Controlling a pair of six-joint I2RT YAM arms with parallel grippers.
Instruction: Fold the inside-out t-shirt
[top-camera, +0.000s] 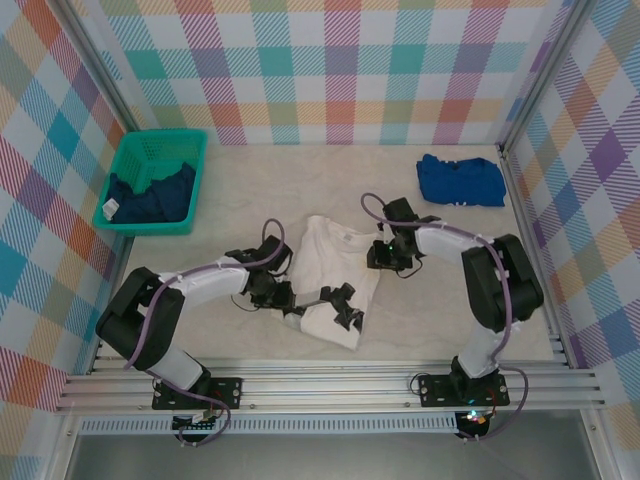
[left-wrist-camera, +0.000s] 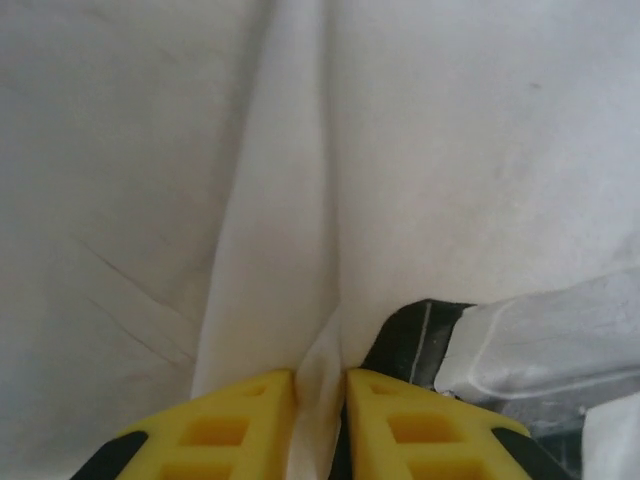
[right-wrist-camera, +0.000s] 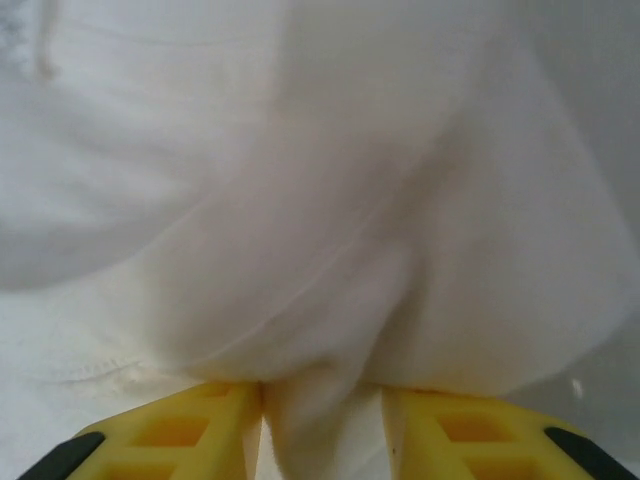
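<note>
The inside-out t-shirt (top-camera: 328, 262) lies white and crumpled at the table's middle, collar toward the back. My left gripper (top-camera: 292, 302) is at its lower left edge. Its yellow fingers (left-wrist-camera: 245, 425) are shut on a thin upright fold of the t-shirt (left-wrist-camera: 300, 200). My right gripper (top-camera: 384, 256) is at the shirt's right edge. Its yellow fingers (right-wrist-camera: 190, 430) stand apart with a thick bulge of the t-shirt (right-wrist-camera: 330, 300) hanging between them. I cannot tell whether they press it.
A teal basket (top-camera: 155, 180) holding a dark navy garment stands at the back left. A bright blue folded shirt (top-camera: 460, 180) lies at the back right. A dark piece with a pale bar (left-wrist-camera: 480, 345) sits just right of my left fingers. The metal rail (top-camera: 330, 385) runs along the near edge.
</note>
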